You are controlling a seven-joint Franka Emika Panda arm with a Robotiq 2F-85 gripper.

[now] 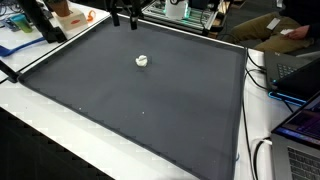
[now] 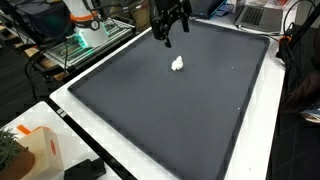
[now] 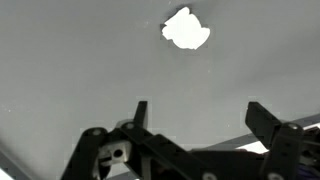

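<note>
A small white lumpy object (image 1: 142, 61) lies on the dark grey mat (image 1: 140, 110). It also shows in an exterior view (image 2: 178, 64) and near the top of the wrist view (image 3: 186, 29). My gripper (image 1: 126, 20) hangs above the mat's far edge, seen in an exterior view (image 2: 168, 36) too. In the wrist view its two fingers (image 3: 200, 110) are spread wide apart with nothing between them. The gripper is clear of the white object, not touching it.
The mat (image 2: 170, 110) lies on a white table (image 2: 90, 125). Laptops (image 1: 300, 75) and cables sit beside the mat. An orange and white object (image 1: 70, 15) and a green board (image 2: 85, 45) stand past the mat's edges. A person (image 1: 290, 30) sits near the table.
</note>
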